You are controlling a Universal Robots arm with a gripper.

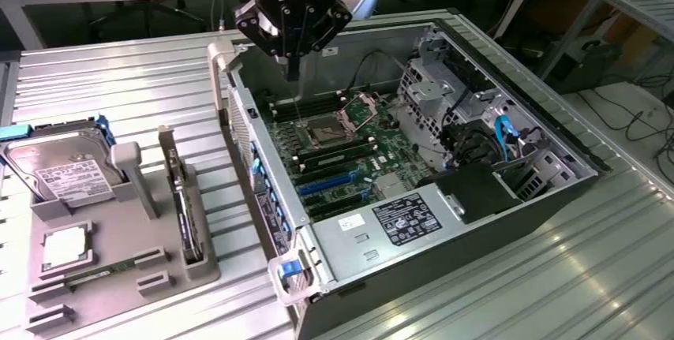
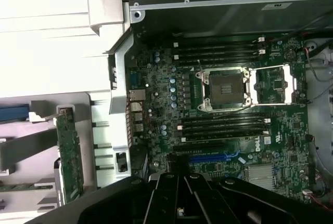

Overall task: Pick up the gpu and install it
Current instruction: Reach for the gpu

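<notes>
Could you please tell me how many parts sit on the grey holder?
4: hard drive at the far end, gpu on edge nearest the case, processor chip mid-holder, memory stick nearer.

White lettering point(image 2: 258, 142) on the green motherboard point(image 2: 156, 94) appeared to read "DELL". Print on the white paper label point(image 1: 72, 176) of the silver boxy hard drive point(image 1: 43, 151) and on the black label point(image 1: 406, 218) of the grey power supply point(image 1: 358, 247) was illegible.
</notes>
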